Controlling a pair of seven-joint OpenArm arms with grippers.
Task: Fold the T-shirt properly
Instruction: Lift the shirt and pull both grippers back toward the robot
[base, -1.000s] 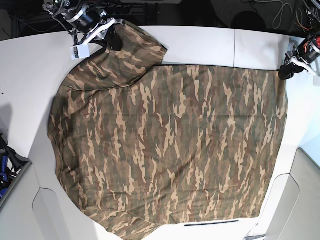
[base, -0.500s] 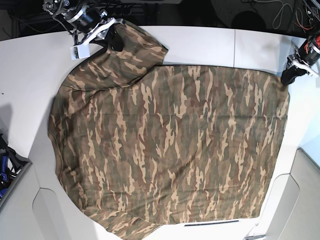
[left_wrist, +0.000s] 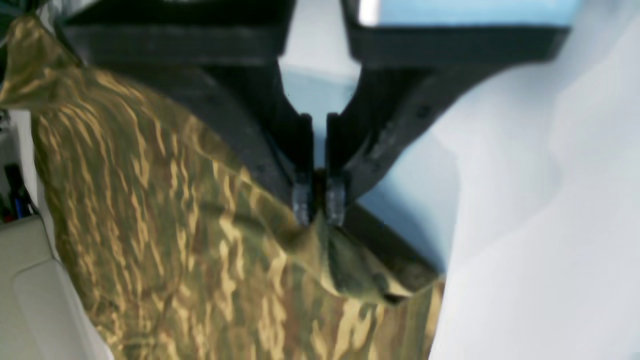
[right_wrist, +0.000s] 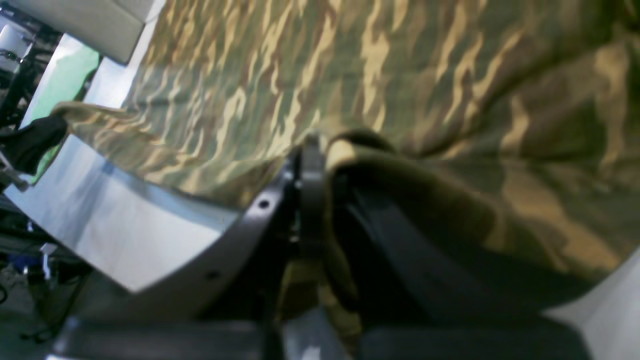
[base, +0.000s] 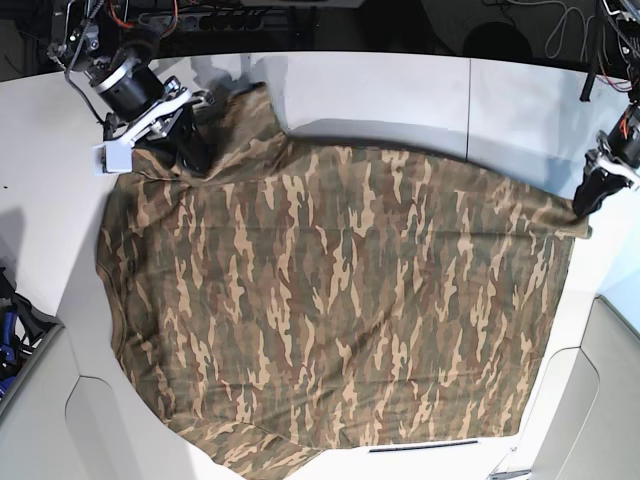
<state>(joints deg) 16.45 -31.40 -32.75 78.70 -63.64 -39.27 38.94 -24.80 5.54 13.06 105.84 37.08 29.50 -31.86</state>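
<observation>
A camouflage shirt (base: 340, 310) lies spread across a white counter (base: 400, 90). From above, the left pincer (base: 585, 205) sits at the shirt's right corner and the right pincer (base: 190, 150) at its upper-left part. The wrist views show the grips: the left pincer (left_wrist: 319, 202) is clamped on a peaked fold, and the right pincer (right_wrist: 320, 165) is closed on bunched cloth.

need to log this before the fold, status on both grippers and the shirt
Left gripper shut on T-shirt corner. Right gripper shut on its sleeve edge. Shirt spread over white table, both pinched edges lifted. Nothing in the way.
</observation>
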